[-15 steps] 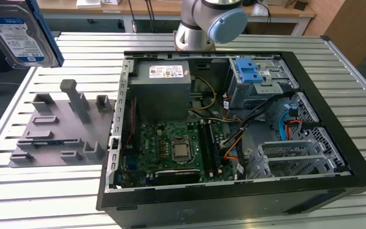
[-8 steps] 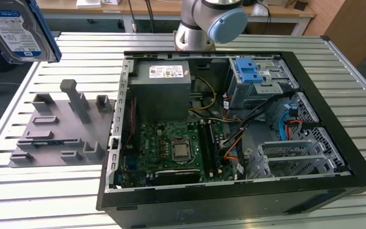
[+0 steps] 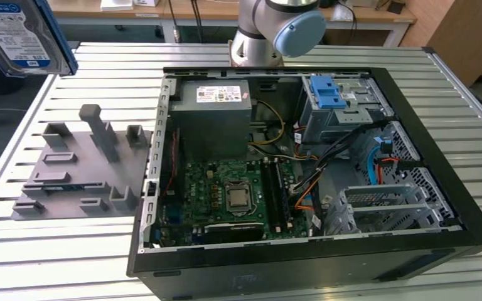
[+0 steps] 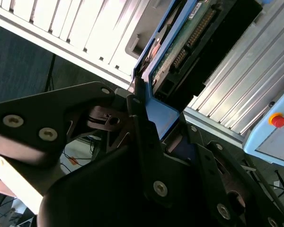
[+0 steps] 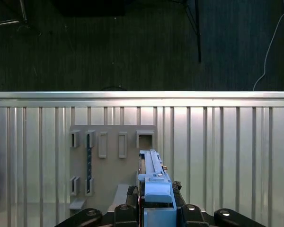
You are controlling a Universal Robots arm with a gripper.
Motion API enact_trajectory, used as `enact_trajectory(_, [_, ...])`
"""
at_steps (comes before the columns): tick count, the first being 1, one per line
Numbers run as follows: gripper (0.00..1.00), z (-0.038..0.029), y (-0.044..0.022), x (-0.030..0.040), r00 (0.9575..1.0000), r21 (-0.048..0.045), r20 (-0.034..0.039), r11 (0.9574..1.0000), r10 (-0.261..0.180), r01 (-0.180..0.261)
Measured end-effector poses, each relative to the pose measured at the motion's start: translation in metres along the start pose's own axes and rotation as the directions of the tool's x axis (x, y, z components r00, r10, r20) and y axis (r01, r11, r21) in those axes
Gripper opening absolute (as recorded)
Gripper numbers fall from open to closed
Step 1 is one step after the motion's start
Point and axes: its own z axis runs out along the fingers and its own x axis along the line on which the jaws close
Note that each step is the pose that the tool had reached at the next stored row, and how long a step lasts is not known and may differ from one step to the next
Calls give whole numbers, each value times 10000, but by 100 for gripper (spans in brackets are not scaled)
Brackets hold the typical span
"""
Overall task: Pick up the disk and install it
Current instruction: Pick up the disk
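The disk hangs high at the exterior view's left, above the table's corner, its white-and-blue label facing the camera and a blue carrier around it. In the first wrist view the disk shows edge-on, with my gripper shut on it from both sides, above the grey holder. In the second wrist view the disk's green circuit board faces the camera, and the black fingers press on the blue carrier edge.
An open computer case lies on the slatted metal table. Inside are a grey power supply, a motherboard and a drive cage with a blue latch. A grey slotted holder sits left of the case. The arm's base stands behind.
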Motion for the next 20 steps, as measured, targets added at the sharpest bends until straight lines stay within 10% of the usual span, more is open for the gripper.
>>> enact_trajectory(20, [36,-238,-5,0,10000,0,0,10000,0,0])
